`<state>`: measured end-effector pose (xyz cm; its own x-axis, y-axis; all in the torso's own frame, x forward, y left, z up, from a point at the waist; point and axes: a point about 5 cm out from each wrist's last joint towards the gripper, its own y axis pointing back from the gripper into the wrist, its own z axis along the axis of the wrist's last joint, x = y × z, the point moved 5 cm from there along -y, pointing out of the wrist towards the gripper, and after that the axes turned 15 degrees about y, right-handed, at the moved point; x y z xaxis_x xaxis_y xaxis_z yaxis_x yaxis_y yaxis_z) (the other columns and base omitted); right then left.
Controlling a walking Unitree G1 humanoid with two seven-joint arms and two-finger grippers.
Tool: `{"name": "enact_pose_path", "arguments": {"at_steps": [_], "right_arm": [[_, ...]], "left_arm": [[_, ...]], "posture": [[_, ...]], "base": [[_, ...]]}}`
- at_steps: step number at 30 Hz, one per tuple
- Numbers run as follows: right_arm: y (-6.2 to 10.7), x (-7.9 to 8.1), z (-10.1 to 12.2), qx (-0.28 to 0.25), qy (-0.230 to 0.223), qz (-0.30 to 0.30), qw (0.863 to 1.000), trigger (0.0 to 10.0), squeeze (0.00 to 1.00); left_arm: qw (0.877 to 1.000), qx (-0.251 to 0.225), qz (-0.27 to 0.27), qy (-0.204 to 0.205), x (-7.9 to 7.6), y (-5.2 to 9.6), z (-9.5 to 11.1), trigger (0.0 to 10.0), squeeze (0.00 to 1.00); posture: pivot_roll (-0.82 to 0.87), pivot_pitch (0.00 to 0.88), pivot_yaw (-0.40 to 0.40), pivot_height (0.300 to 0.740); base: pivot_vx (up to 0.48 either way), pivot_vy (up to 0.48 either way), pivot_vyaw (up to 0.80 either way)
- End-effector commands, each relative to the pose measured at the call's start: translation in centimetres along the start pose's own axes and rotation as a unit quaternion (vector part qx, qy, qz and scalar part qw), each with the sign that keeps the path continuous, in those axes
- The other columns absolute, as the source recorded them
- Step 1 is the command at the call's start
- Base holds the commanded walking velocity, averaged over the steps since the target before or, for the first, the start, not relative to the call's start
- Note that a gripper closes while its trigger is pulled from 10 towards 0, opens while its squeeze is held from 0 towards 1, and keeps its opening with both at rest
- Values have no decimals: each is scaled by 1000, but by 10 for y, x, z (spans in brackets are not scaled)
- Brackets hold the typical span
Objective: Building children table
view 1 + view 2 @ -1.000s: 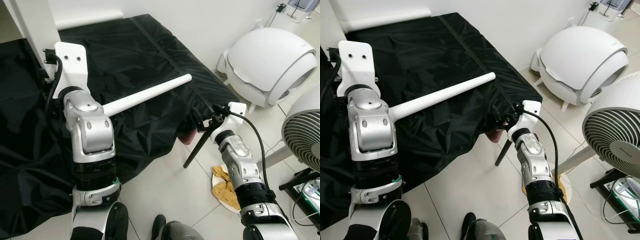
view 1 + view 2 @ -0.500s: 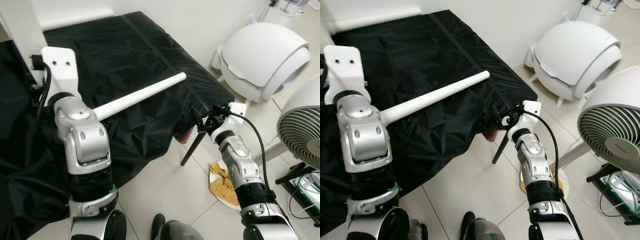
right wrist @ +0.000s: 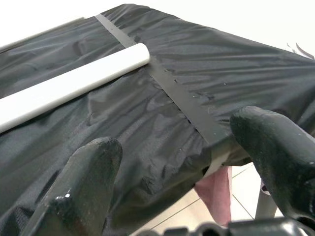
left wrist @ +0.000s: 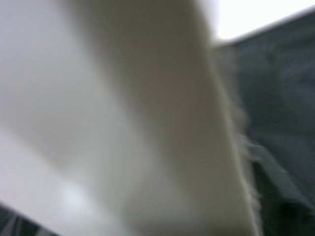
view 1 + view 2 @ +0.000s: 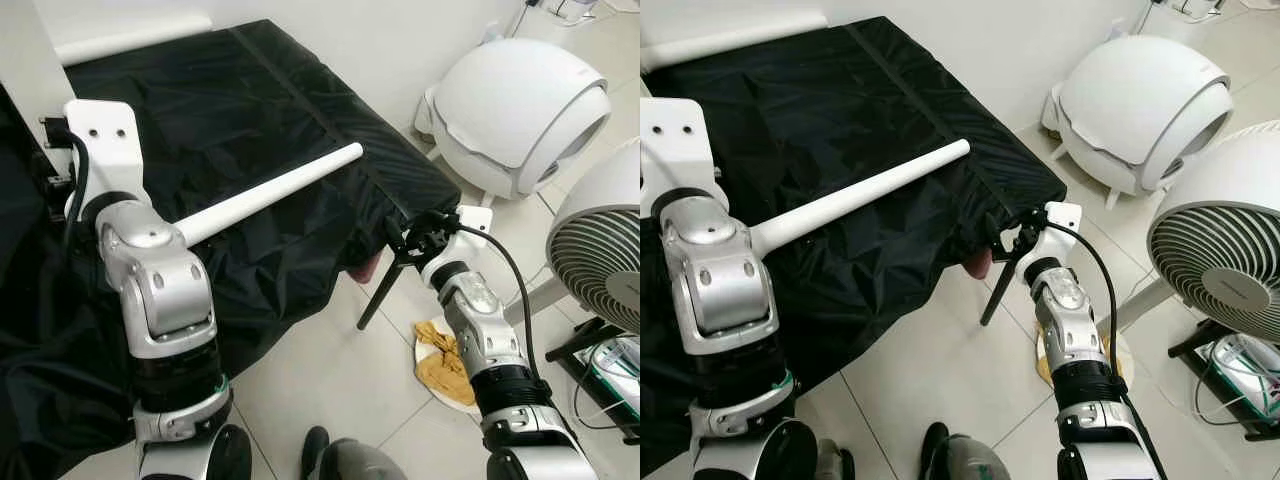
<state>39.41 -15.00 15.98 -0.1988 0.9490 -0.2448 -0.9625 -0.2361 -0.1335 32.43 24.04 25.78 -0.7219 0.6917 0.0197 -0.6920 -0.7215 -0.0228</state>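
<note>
A long white tapered table leg [image 5: 270, 190] lies slanted across the black cloth [image 5: 260, 110] that covers a low surface. Its thick end runs behind my left arm [image 5: 150, 280], whose gripper is hidden there. The left wrist view is a blur of a white surface [image 4: 123, 123] close up, with black cloth beside it. My right gripper [image 5: 405, 235] hovers at the cloth's near right corner. In the right wrist view the right gripper [image 3: 174, 135] is open, nothing between its fingers [image 3: 83, 177], and it faces the leg's thin end [image 3: 133, 56].
A thin dark support leg [image 5: 375, 300] and something pink [image 5: 365, 270] sit under the cloth's corner. A white domed unit [image 5: 510, 95], a fan [image 5: 600, 240] and a stand with cables [image 5: 610, 370] crowd the right. A yellow rag on a plate [image 5: 440, 360] lies on the tiles.
The whole picture has shifted, so the head camera has moved. Both arms and the white leg keep much the same places relative to the black cloth.
</note>
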Motion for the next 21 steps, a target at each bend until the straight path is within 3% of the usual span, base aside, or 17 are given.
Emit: {"name": "enact_pose_path", "arguments": {"at_steps": [1, 5, 6, 8, 9, 13, 17, 19, 21], "right_arm": [[2, -2, -2, 3, 6, 1, 1000, 10000, 0], [3, -4, -3, 5, 8, -1, 1000, 10000, 0], [3, -4, -4, 5, 8, -2, 1000, 10000, 0], [3, -3, -4, 5, 8, -2, 1000, 10000, 0], [3, -3, -4, 5, 8, -1, 1000, 10000, 0], [3, -2, -4, 4, 8, 0, 1000, 10000, 0], [2, 0, -4, 4, 8, 3, 1000, 10000, 0], [1, 1, -4, 3, 8, 5, 1000, 10000, 0], [0, 2, -3, 1, 8, 7, 1000, 10000, 0]], "left_arm": [[989, 10, 148, -7, 36, -1, -16, 10000, 1000], [996, 18, 87, 21, 20, -5, -15, 10000, 1000], [998, 11, 55, 30, 11, -6, -12, 10000, 827], [998, 9, 47, 35, 9, -6, -10, 10000, 827], [999, 3, 42, 27, 8, -6, -8, 10000, 0], [1000, -18, 3, 15, -2, -4, 0, 10000, 0], [992, -21, -94, 84, -18, -3, 8, 10000, 0], [972, -12, -190, 134, -36, 3, 12, 10000, 0], [972, -16, -200, 119, -35, 2, 13, 10000, 0]], "posture": [[74, 129, -63, 740], [71, 119, -59, 740], [70, 114, -59, 740], [70, 114, -59, 740], [71, 113, -59, 740], [72, 110, -58, 740], [79, 100, -61, 740], [81, 96, -61, 740], [82, 89, -60, 740]], "base": [[0, 0, 0], [0, 0, 0], [0, 0, 0], [0, 0, 0], [0, 0, 0], [0, 0, 0], [0, 0, 0], [0, 0, 0], [0, 0, 0]]}}
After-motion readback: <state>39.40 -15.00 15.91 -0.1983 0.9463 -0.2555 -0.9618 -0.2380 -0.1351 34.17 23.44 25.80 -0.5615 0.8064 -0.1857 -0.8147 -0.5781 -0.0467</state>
